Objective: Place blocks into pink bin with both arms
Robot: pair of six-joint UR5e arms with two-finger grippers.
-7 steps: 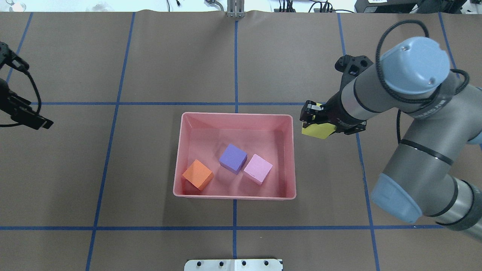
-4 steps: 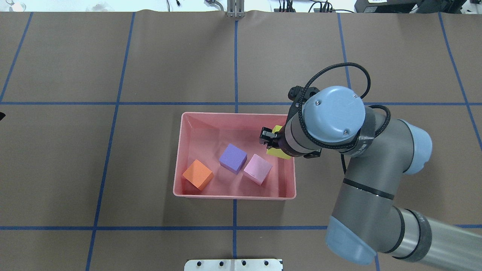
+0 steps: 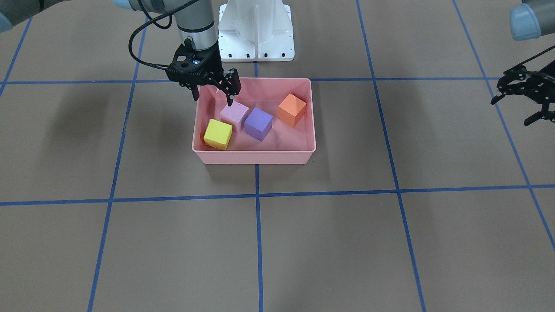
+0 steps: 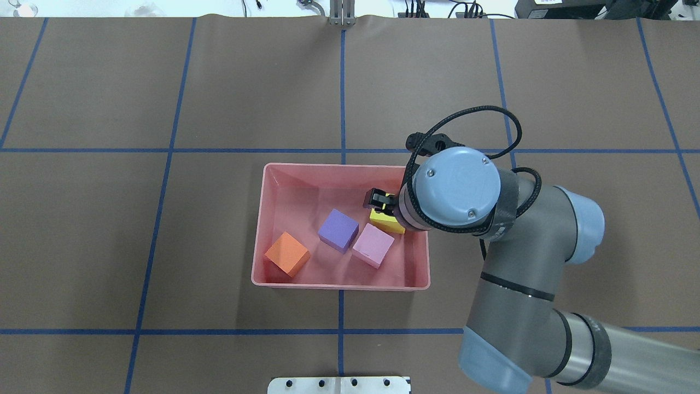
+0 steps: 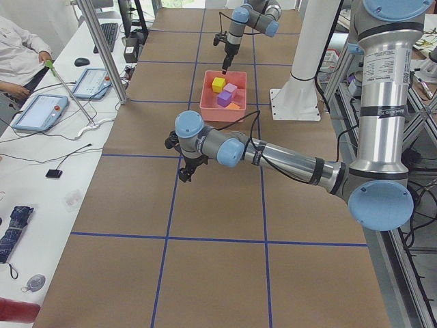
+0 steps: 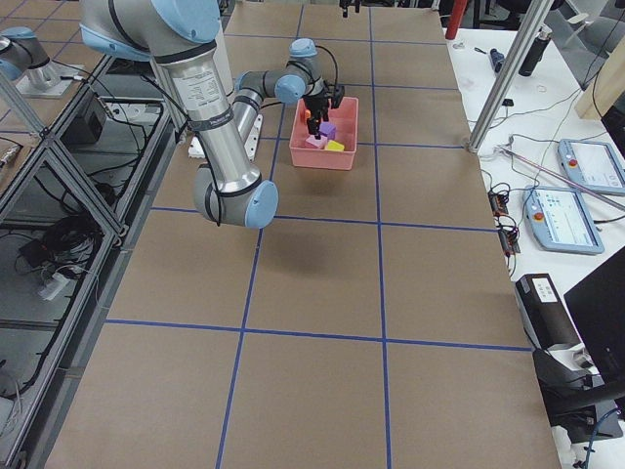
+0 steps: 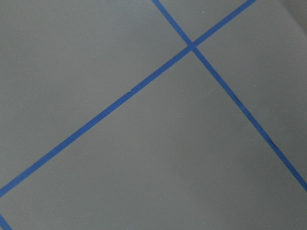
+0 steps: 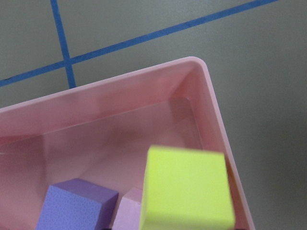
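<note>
The pink bin (image 3: 253, 157) stands mid-table and holds all four blocks. The yellow block (image 3: 217, 133) lies at the end nearest my right arm, beside the light pink block (image 3: 234, 114), then the purple block (image 3: 258, 124) and the orange block (image 3: 292, 109). My right gripper (image 3: 212, 99) hangs open and empty just above the yellow block. From overhead its wrist hides part of the yellow block (image 4: 386, 221) and the bin (image 4: 339, 167). The right wrist view shows the yellow block (image 8: 187, 189) free below. My left gripper (image 3: 520, 102) is open and empty, far off to the side.
The white metal base (image 3: 256, 30) stands behind the bin. Blue tape lines (image 4: 342, 98) cross the brown table cover. A side desk with tablets (image 5: 41, 109) and a seated person (image 5: 20, 51) lies beyond the table's far edge.
My right arm carried the yellow block from right of the bin to over its right end, lowered and let it go. My left gripper left the overhead view.
</note>
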